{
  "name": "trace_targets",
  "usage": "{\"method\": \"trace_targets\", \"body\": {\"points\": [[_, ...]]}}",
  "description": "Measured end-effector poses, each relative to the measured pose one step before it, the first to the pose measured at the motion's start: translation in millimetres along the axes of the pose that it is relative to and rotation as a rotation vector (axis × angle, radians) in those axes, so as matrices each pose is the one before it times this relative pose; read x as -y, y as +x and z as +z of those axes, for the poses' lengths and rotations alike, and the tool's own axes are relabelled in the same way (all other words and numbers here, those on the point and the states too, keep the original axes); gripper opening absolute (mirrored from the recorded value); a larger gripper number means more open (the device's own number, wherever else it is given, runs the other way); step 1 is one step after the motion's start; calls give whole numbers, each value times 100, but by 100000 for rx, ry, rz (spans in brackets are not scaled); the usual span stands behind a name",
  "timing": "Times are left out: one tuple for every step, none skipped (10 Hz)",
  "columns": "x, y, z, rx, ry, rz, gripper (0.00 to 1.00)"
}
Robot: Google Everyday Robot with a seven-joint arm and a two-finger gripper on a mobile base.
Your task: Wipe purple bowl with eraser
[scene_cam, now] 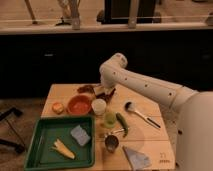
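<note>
The purple bowl (85, 89) is a dark maroon shape at the back of the wooden table (155, 137), behind the orange bowl (78, 104). My gripper (104, 93) hangs from the white arm (142, 84) just right of the purple bowl, well above the table and behind the white cup (99, 106). A small round orange item lies left of the orange bowl, apart from the gripper. I cannot tell whether the gripper holds anything.
A green tray (47, 150) at the front left holds a grey-blue sponge (80, 135) and a yellow item (62, 148). A green cup (110, 119), a green vegetable (122, 125), a metal cup (111, 143), a ladle (140, 112) and a grey cloth (136, 157) lie on the right half.
</note>
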Motion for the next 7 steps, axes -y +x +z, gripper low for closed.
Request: {"method": "trace_targets", "body": {"points": [[188,103,358,3664,1719,983,0],[160,33,298,3050,1227,699,0],[138,173,375,3366,1246,883,0],[85,232,296,2335,849,969,0],[200,60,533,3443,842,1186,0],[143,-49,359,2295,375,1004,0],[36,248,402,3423,523,2245,0]]}}
